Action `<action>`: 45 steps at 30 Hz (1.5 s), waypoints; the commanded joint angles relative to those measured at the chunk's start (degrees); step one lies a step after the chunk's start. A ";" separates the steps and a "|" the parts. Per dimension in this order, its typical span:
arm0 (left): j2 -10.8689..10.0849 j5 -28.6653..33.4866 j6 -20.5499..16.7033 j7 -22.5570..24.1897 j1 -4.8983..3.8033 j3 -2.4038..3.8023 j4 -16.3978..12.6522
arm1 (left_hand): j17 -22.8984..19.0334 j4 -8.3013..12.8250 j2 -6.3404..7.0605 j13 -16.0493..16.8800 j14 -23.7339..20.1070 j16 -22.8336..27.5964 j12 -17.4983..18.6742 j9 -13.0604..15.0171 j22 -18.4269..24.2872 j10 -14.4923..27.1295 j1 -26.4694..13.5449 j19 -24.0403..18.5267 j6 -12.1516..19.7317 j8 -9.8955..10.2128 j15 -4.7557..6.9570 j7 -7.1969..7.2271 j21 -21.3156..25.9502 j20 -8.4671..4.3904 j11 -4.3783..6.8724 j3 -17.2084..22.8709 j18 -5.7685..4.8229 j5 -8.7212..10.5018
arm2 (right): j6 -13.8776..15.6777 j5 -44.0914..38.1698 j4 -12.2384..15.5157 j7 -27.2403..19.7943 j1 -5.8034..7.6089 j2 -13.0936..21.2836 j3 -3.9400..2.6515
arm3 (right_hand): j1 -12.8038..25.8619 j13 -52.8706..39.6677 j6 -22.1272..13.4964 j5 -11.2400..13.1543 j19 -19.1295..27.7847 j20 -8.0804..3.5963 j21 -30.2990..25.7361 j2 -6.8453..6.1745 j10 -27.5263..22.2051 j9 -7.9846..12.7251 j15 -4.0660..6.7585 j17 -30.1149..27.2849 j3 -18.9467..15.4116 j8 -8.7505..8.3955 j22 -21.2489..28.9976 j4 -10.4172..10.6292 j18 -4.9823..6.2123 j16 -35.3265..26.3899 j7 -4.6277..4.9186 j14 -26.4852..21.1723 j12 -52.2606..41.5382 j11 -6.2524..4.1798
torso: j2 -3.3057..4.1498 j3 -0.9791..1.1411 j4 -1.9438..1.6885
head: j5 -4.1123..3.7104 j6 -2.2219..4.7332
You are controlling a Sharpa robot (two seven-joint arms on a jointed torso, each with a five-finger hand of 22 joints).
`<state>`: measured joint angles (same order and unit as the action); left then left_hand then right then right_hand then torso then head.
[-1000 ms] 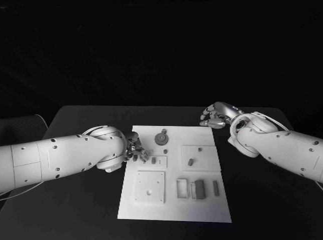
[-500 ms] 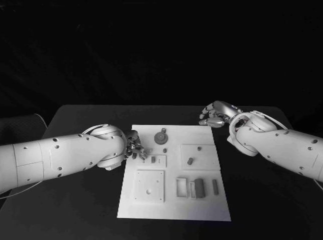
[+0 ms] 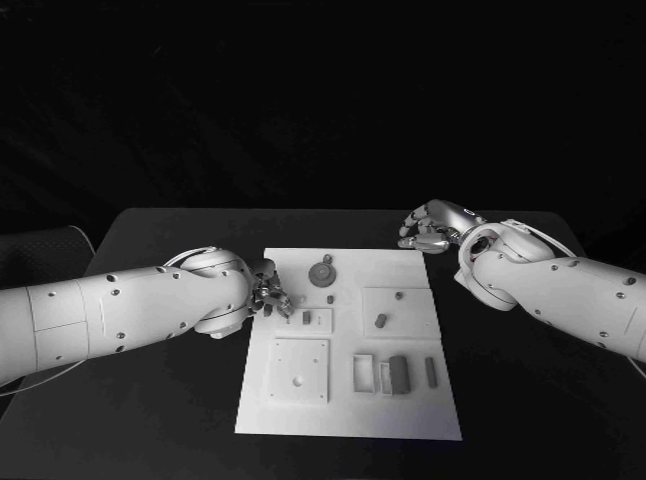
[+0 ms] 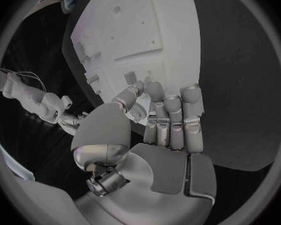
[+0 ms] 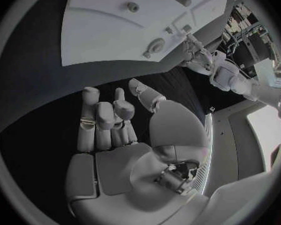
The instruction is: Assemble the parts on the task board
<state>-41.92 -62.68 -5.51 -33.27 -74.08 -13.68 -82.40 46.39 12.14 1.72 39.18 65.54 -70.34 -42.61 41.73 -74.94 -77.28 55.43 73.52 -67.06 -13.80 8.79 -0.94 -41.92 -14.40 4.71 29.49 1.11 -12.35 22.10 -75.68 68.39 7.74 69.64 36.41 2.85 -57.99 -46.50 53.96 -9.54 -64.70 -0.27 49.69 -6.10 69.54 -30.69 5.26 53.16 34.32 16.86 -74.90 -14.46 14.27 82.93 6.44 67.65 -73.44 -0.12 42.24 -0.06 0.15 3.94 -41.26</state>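
The white task board (image 3: 349, 400) lies mid-table. On it are a round grey part (image 3: 323, 272) at the far end, a small part (image 3: 309, 319) near the left edge, another small part (image 3: 382, 321) on a raised flat plate, and upright pieces (image 3: 397, 375) at the near right. My left hand (image 3: 270, 297) hovers at the board's left edge beside the small part, its fingers close together and the thumb against them, with nothing seen in them (image 4: 159, 120). My right hand (image 3: 428, 228) is over the black table just past the board's far right corner, fingers curled in and holding nothing (image 5: 109, 122).
A raised square plate (image 3: 300, 372) with holes sits at the board's near left. A narrow frame (image 3: 364, 373) and a slim bar (image 3: 431, 373) stand beside the upright pieces. Black table (image 3: 165, 400) surrounds the board on all sides.
My left hand has drawn slightly farther along the board's left edge. My right hand has barely moved. The parts lie as before.
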 commanded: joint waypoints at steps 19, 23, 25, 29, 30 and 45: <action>0.67 -0.03 2.28 0.43 0.51 0.03 1.30 | -0.03 -3.97 2.16 0.11 0.04 -0.50 -0.70 3.88 -1.19 0.31 -2.37 -0.35 -1.16 -2.59 1.20 -0.33 -0.60 -0.63 0.18 -0.19 3.04 1.47 | -0.62 -0.13 0.06 -0.13 -0.02 0.03 -0.02 | 0.59 -0.06 -0.04 -0.14 -0.12 -0.17 -0.31 -0.22 0.06 -0.12 0.34 -0.07 -0.01 -0.36 -0.89 0.36 0.73 -0.36 0.28 0.13 0.28 0.36 | -0.03 0.07 -0.01 | 0.14 -0.32; 0.67 -0.03 2.96 0.43 0.51 0.03 1.21 | -0.04 -3.93 2.45 0.11 0.02 -0.53 -0.74 3.89 -1.20 0.34 -2.34 -0.37 -1.15 -2.60 1.21 -0.32 -0.64 -0.67 0.19 -0.27 3.05 1.51 | -0.64 -0.13 0.05 -0.13 -0.02 0.04 -0.02 | 0.59 -0.06 -0.04 -0.14 -0.12 -0.17 -0.31 -0.24 0.05 -0.13 0.34 -0.07 -0.01 -0.36 -0.89 0.38 0.73 -0.36 0.28 0.13 0.28 0.35 | -0.01 0.03 0.02 | 0.14 -0.40; 0.67 -0.03 3.22 0.44 0.51 0.03 1.19 | -0.04 -3.95 2.62 0.11 0.02 -0.55 -0.76 3.91 -1.21 0.34 -2.38 -0.38 -1.15 -2.61 1.22 -0.32 -0.67 -0.68 0.20 -0.33 3.05 1.58 | -0.63 -0.13 0.03 -0.13 -0.02 0.04 -0.02 | 0.60 -0.06 -0.04 -0.14 -0.12 -0.17 -0.31 -0.24 0.05 -0.13 0.34 -0.07 -0.01 -0.37 -0.89 0.38 0.73 -0.36 0.28 0.13 0.28 0.35 | -0.02 0.01 0.03 | 0.16 -0.41; 0.70 -0.04 3.42 0.45 0.51 0.03 1.17 | -0.04 -3.97 2.87 0.11 0.01 -0.57 -0.79 3.92 -1.20 0.35 -2.42 -0.40 -1.15 -2.62 1.22 -0.31 -0.70 -0.69 0.20 -0.41 3.05 1.66 | -0.64 -0.13 0.01 -0.13 -0.02 0.02 -0.02 | 0.60 -0.06 -0.04 -0.15 -0.12 -0.17 -0.31 -0.25 0.05 -0.14 0.34 -0.07 -0.01 -0.37 -0.89 0.40 0.73 -0.36 0.28 0.13 0.28 0.35 | -0.01 -0.01 0.01 | 0.14 -0.45; 0.71 -0.04 3.52 0.44 0.51 0.03 1.18 | -0.04 -3.97 2.88 0.11 0.01 -0.57 -0.79 3.92 -1.20 0.35 -2.42 -0.41 -1.15 -2.62 1.22 -0.31 -0.70 -0.69 0.20 -0.41 3.05 1.67 | -0.64 -0.13 0.01 -0.14 -0.02 0.01 -0.02 | 0.60 -0.06 -0.04 -0.15 -0.12 -0.17 -0.31 -0.25 0.05 -0.14 0.34 -0.07 -0.01 -0.37 -0.89 0.40 0.73 -0.36 0.28 0.13 0.28 0.35 | -0.01 -0.01 0.01 | 0.14 -0.45; 1.29 -0.69 2.90 0.59 0.55 0.03 1.56 | -0.06 -4.22 2.91 0.10 0.00 -0.61 -0.84 3.94 -1.19 0.36 -2.62 -0.42 -1.17 -2.64 1.23 -0.30 -0.74 -0.70 0.21 -0.49 3.04 1.74 | -0.68 -0.13 0.10 -0.15 -0.06 -0.04 -0.02 | 0.62 -0.07 -0.03 -0.15 -0.12 -0.18 -0.32 -0.27 0.06 -0.16 0.34 -0.07 0.00 -0.38 -0.90 0.47 0.73 -0.35 0.27 0.14 0.29 0.35 | -0.01 0.01 0.02 | -0.01 -0.42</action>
<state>-40.87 -62.75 -2.93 -33.23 -73.55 -13.68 -80.82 46.36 8.23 4.17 39.21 66.02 -70.55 -43.22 45.65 -74.90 -77.40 52.98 73.18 -67.45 -16.48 9.32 -0.62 -42.37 -14.85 4.82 28.99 1.08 -10.81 22.03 -75.66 68.41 7.76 69.62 36.42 2.85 -57.77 -46.52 53.98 -9.54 -64.60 -0.17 49.69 -6.33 69.54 -30.77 5.37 53.16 34.32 16.86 -74.90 -14.46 14.28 82.93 6.22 67.76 -73.44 -0.12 42.23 -0.08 0.15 3.97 -41.67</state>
